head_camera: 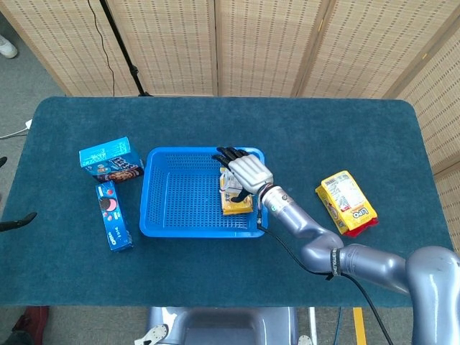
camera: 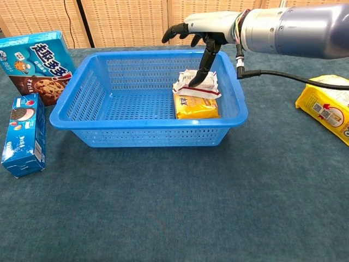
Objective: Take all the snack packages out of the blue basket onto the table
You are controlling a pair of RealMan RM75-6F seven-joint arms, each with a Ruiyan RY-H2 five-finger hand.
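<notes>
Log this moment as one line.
right hand: over blue basket, fingers reaching white packet | yellow packet beneath | nothing held

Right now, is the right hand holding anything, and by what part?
Nothing held yet. The right hand hovers over the blue basket, one finger reaching down to the white snack packet, not closed on it.

White packet (camera: 197, 83) atop yellow packet (camera: 196, 108), inside blue basket (camera: 103, 133).
</notes>
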